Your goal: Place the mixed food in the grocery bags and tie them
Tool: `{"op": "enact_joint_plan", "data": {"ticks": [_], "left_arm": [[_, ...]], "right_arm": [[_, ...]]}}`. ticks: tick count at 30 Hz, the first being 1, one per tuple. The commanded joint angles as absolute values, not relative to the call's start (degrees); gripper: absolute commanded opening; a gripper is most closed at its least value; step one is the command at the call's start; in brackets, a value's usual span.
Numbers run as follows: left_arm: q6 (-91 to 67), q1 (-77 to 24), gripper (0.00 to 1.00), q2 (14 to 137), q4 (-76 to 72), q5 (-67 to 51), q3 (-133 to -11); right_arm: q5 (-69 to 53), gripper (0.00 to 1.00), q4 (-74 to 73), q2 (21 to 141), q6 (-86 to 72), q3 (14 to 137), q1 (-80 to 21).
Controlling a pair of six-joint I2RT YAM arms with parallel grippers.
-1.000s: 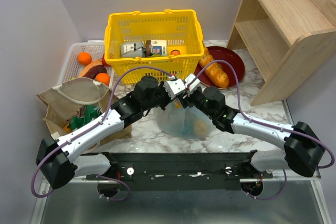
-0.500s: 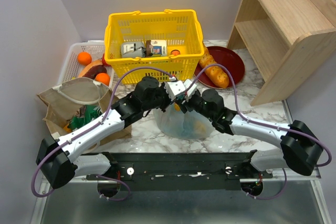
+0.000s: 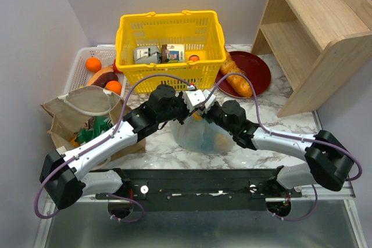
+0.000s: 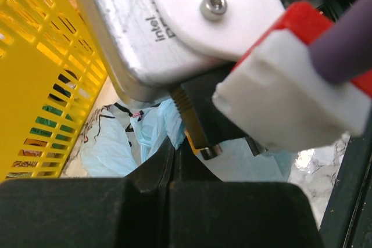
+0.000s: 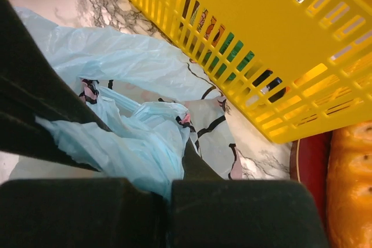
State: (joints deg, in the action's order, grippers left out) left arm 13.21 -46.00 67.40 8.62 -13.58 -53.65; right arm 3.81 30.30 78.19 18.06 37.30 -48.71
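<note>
Top: high at 6 o'clock, looking down toward 12. Wrists: pressed close, sharing the light-blue bag beside the yellow basket.

Both tools crowd together over the light-blue bag at the middle of the surface. The left tool and the right tool are each pinched on its plastic, almost touching one another. Just beyond them the yellow basket walls off the middle of the far edge. The wooden shelf fills the far right corner, with the red plate and bread loaf between it and the basket. The white tray takes the far left corner and the tan bag the left edge. Bare marble lies open toward the right edge, crossed by the right arm, and in a narrow strip before the black rail at the near edge.
</note>
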Motion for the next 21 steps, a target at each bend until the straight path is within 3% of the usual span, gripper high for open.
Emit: {"op": "enact_joint_plan", "data": {"ticks": [1, 4, 5, 6, 8, 13, 21], "left_arm": [[12.57, -46.23, 0.00, 67.15, 8.17, -12.40, -53.70], [12.57, -46.23, 0.00, 67.32, 7.91, -10.56, -53.79], [12.66, -46.14, 0.00, 67.41, 8.00, -9.94, -53.79], [12.83, -46.23, 0.00, 67.50, 8.00, -9.32, -53.79], [12.83, -46.06, 0.00, 67.67, 8.09, -8.27, -53.79], [13.01, -45.79, 0.00, 67.85, 8.26, -8.52, -54.23], [13.09, -45.44, 0.00, 66.89, 8.09, -10.28, -54.05]], "right_arm": [[6.85, 0.01, 34.63, 76.55, 17.93, 35.51, -48.87], [4.23, 0.02, 32.18, 74.80, 17.40, 35.68, -48.95], [1.70, 0.30, 28.25, 73.32, 17.23, 36.81, -48.87], [0.36, 0.48, 25.69, 72.08, 16.97, 37.61, -48.87], [-3.76, 0.74, 18.68, 69.53, 15.83, 38.75, -48.87], [-3.88, 0.87, 11.35, 57.93, 13.71, 37.18, -48.69], [-5.96, 0.89, 4.83, 57.21, 15.03, 38.40, -41.58]]}}
